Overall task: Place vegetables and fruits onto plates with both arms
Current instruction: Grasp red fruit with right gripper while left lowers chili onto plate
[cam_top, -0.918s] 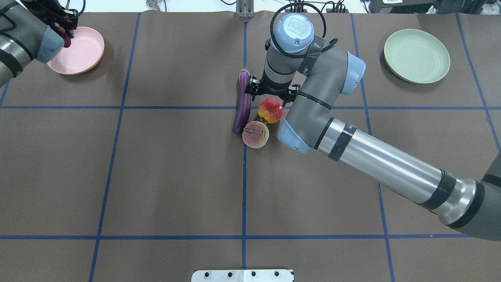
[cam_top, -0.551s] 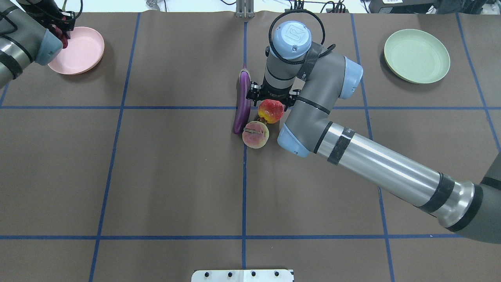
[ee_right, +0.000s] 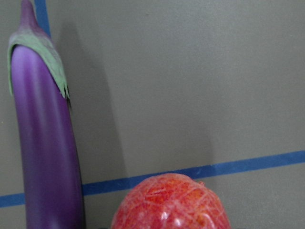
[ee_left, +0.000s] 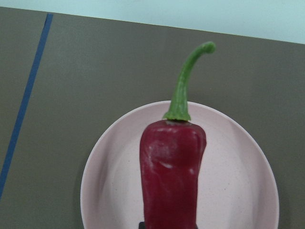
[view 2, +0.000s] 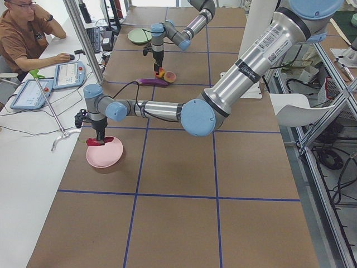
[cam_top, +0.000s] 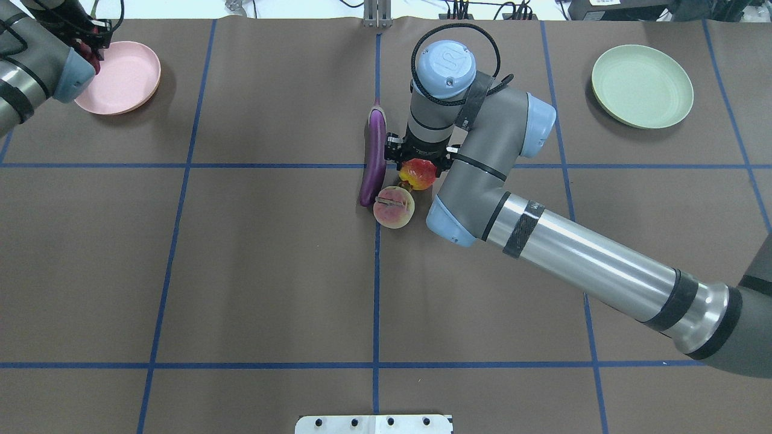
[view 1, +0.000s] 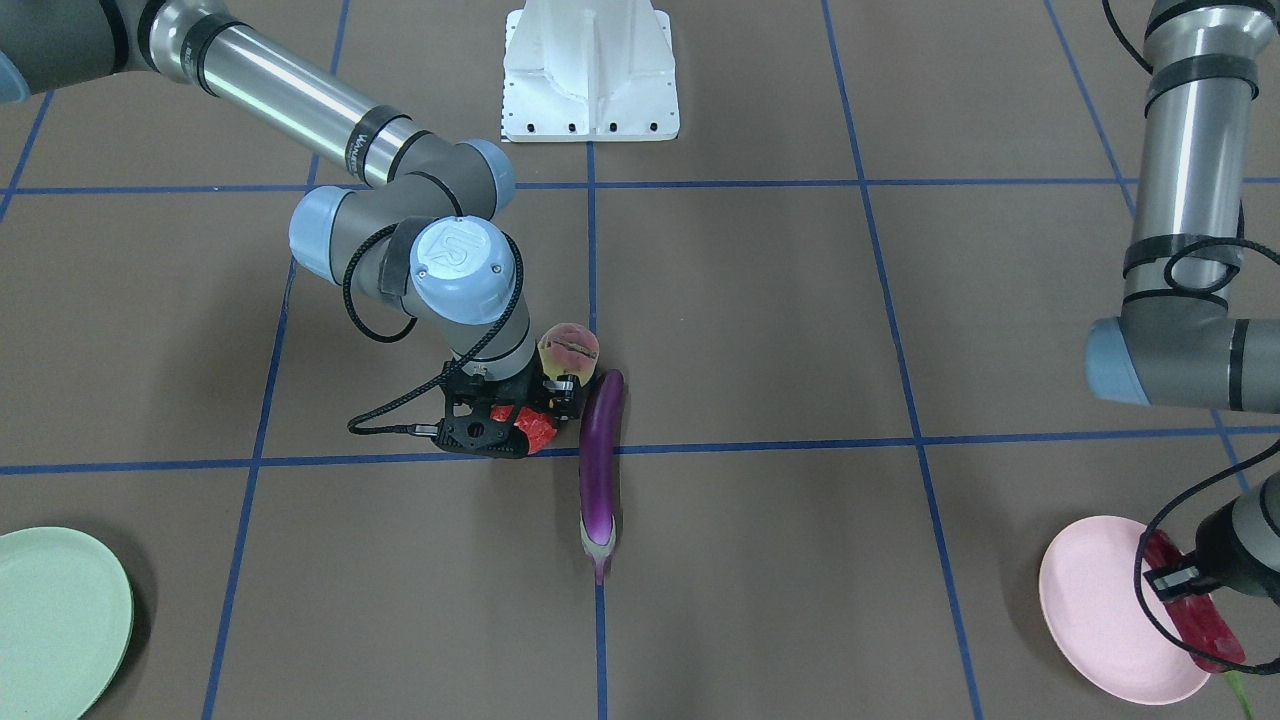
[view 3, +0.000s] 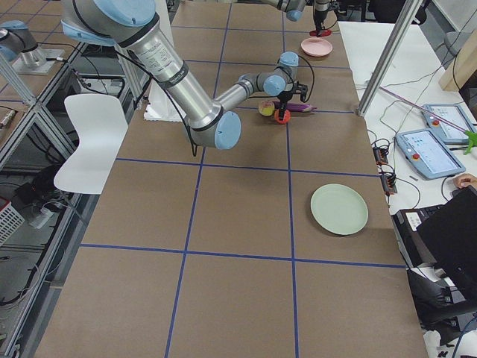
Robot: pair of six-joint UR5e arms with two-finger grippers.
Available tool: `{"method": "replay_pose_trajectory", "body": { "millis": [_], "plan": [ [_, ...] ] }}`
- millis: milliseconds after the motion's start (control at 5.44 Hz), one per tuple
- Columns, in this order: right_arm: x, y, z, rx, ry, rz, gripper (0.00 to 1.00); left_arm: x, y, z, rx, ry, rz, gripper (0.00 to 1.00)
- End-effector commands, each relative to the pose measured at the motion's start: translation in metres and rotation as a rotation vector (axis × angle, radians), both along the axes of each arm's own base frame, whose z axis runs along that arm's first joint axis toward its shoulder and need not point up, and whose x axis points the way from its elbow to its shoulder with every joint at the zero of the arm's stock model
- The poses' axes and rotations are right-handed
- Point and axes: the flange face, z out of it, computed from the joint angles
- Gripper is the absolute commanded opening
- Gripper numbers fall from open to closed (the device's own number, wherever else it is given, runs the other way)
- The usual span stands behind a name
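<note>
While your right end effector [view 1: 520, 425] sat low over the red-orange fruit [cam_top: 417, 173], I couldn't tell whether it had clenched. You'd have wanted it centred, clear of the eggplant [cam_top: 375, 160] just left and the peach [cam_top: 393, 207] beside it. That fruit looked round, glossy and mottled, mid-counter [cam_top: 241, 271]. Your left end effector [view 1: 1178, 578] gripped the chili pepper [ee_left: 172, 176] above the pink plate [ee_left: 238, 191], far left; a low release looked safest.

A raised "UR" logo is showing on the round light-blue joint cap [cam_top: 449, 60] of the right arm [cam_top: 579, 259]. Small white lettering [view 1: 356, 150] is running along that arm beside a black band, too small to read
</note>
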Motion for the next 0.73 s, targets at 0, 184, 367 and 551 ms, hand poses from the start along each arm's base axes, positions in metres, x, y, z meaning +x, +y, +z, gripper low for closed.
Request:
{"method": "replay_pose_trajectory", "body": {
  "millis": [0, 184, 367, 551],
  "plan": [
    [0.024, -0.015, -0.017, -0.005, -0.007, 0.028, 0.0, 0.008, -0.002, 0.008, -0.008, -0.02, 0.005, 0.0],
    [0.057, -0.033, -0.032, -0.002, -0.016, 0.06, 0.0, 0.045, 0.006, 0.031, 0.039, -0.108, 0.021, 0.0],
    [0.088, -0.055, -0.035, -0.004, -0.031, 0.091, 0.0, 0.056, 0.009, 0.04, 0.044, -0.133, 0.029, 0.0],
    [0.106, -0.067, -0.026, 0.007, -0.018, 0.096, 0.0, 0.053, 0.007, 0.046, 0.05, -0.166, 0.016, 0.0]
  ]
}}
